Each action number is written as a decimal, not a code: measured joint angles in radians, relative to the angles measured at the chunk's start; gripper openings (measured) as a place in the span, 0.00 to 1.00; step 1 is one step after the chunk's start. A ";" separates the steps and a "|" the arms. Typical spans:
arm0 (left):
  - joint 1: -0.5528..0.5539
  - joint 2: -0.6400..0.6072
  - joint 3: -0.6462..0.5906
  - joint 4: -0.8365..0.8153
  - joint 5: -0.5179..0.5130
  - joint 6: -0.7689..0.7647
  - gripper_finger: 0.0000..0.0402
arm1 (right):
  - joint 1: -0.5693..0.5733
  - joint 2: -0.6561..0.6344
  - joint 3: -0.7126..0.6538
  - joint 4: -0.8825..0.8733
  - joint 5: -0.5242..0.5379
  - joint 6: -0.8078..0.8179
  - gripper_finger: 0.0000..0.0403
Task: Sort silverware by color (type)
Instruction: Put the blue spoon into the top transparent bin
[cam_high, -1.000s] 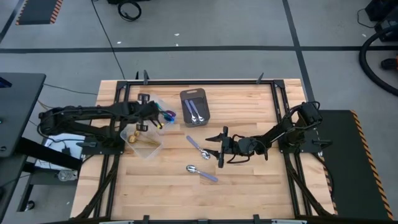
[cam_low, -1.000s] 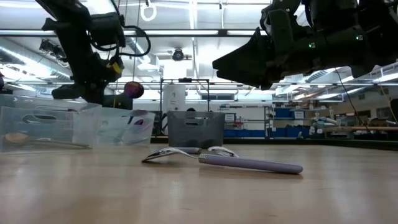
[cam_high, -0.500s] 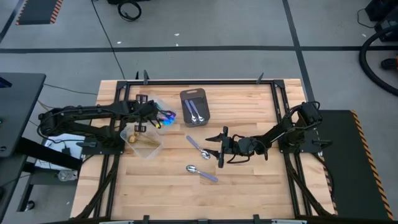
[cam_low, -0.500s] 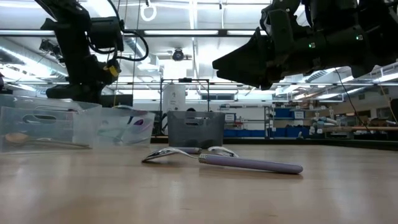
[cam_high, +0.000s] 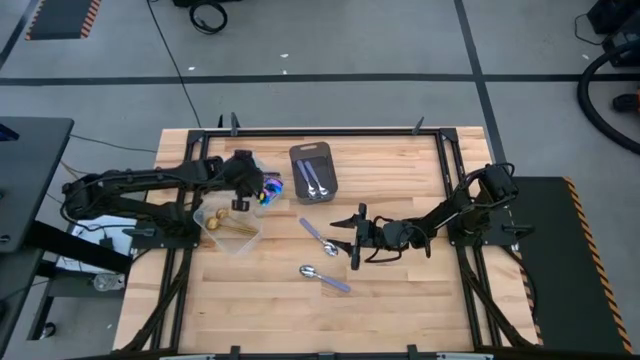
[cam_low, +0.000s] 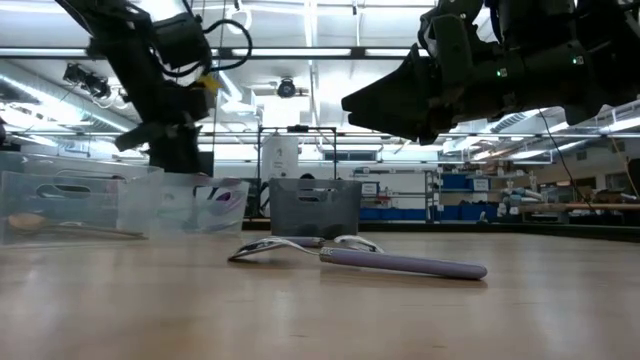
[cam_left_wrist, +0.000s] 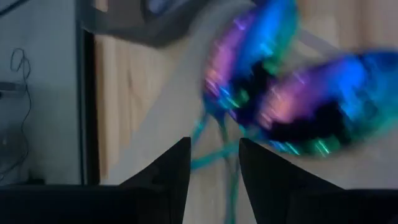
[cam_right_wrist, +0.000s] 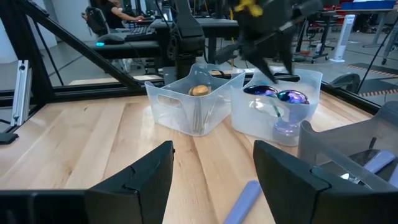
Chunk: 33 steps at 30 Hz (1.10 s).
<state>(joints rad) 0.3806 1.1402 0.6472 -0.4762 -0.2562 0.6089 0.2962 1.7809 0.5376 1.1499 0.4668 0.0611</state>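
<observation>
My left gripper is open over the two clear tubs at the table's left. Its fingers stand just above the iridescent purple-bowled, teal-handled spoons, which lie in the far tub. Gold spoons lie in the near tub. Silver spoons with lilac handles lie in the dark grey tray. Two more lie flat on the wood, one left of my right gripper and one nearer. My right gripper is open and empty above the table's middle; the lilac handle shows between its fingers, below them.
The two tubs stand side by side with the grey tray to their right. A dark metal frame runs round the wooden table. Bare wood lies toward the near edge.
My left gripper has shifted a little toward the table's right over the tubs. In the low view, the purple spoon bowl seen at its fingers a second ago is gone from there. My right gripper has kept still.
</observation>
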 joint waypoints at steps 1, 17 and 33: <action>0.017 0.009 0.000 0.029 0.024 0.002 0.36 | 0.000 0.000 0.000 0.000 -0.001 0.002 0.57; 0.178 0.078 0.000 0.047 0.227 0.221 0.36 | -0.006 0.000 0.001 0.007 -0.024 0.015 0.57; 0.199 0.091 -0.001 -0.069 0.249 0.273 0.54 | -0.024 0.000 0.001 0.008 -0.019 0.018 0.57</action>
<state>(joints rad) 0.5797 1.2316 0.6460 -0.5450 -0.0072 0.8822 0.2725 1.7809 0.5381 1.1576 0.4479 0.0792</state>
